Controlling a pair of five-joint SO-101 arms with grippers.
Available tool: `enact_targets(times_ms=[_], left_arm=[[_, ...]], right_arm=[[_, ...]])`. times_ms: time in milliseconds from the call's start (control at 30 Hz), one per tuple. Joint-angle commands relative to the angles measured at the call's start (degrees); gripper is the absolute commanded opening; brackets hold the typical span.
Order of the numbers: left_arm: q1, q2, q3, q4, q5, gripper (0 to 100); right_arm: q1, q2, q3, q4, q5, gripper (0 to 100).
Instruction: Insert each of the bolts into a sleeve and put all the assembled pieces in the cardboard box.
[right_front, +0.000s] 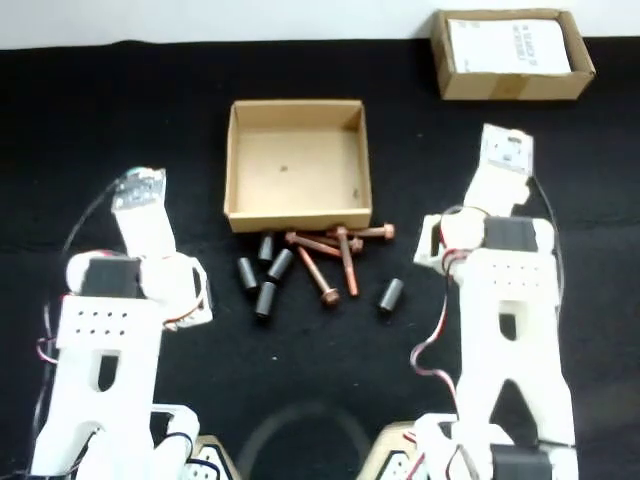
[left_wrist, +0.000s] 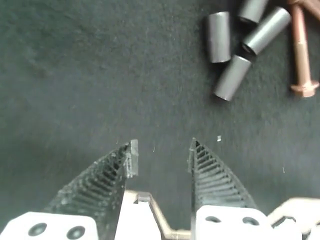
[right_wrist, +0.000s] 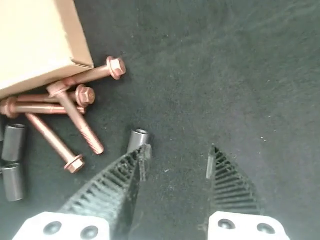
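Copper bolts (right_front: 347, 262), grey sleeves (right_front: 279, 264) loose by empty cardboard box (right_front: 297, 216); both jaws apart, unladen; likely next: grip sleeve.

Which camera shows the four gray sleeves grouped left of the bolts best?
The left wrist view: the four sleeves lie close and large, though the picture's edge cuts one. The high view shows all four whole but small, beside the cardboard box. The right wrist view catches two at its edge.

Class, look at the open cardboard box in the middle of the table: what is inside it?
The cardboard box holds just bare brown floor with a tiny dark speck. Its near wall hides a thin strip of floor behind it.
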Motion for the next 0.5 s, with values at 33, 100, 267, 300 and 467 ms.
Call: enact_targets(times_ms=[33,100,267,300,467], left_arm=[[-0.84,-0.04,10.59,-14.51,2.99,18],[-0.84,-0.04,13.93,-18.55,3.96,18],[-0.75,0.22,19.82,-25.14,7.03,18],[-0.57,0.31,21.41,-26.55,7.65,18],[-0.57,0.13,26.24,-35.16,8.18,18]], right_arm=[[-2.33,6.11,-0.04,-1.01,-3.60,17.0],[-4.44,8.13,-0.04,-1.10,-5.45,17.0],[-8.48,10.86,-0.04,-1.10,-8.09,17.0],[-9.01,11.03,-0.04,-1.10,-8.44,17.0],[-10.59,13.23,0.57,-4.88,-9.23,17.0]])
